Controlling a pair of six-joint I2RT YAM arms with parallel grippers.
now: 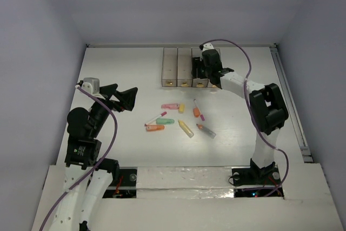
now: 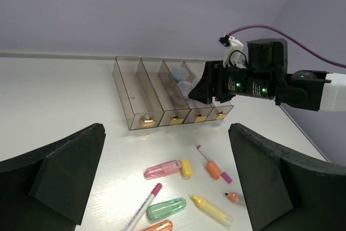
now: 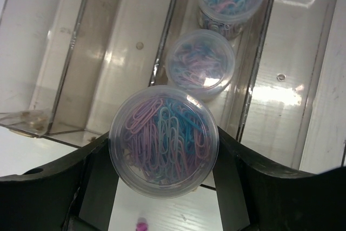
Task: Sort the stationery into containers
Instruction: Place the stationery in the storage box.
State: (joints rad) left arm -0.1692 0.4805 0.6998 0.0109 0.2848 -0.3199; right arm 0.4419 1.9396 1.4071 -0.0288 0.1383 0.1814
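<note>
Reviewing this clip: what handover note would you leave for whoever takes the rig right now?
Left gripper: open, empty, beside the loose markers.
Right gripper: shut on a paper-clip tub over the bins' near end.
Done: two tubs sit in the third bin from the left.
Left: drop this tub, then sort the markers; none is binned yet.

Containers [image 1: 184, 67]: row of four bins at the tabletop's [image 1: 124, 68] far edge, near centre. My right gripper [image 1: 210, 64] hangs over the two rightmost bins; I can't make out its jaws from here. Left gripper [image 1: 122, 97] is spread wide, toward the left edge. Mid-table scatter: pink marker [image 1: 171, 106], green marker [image 1: 165, 121], orange marker [image 1: 155, 127], yellow marker [image 1: 186, 129], grey marker [image 1: 206, 131].
</note>
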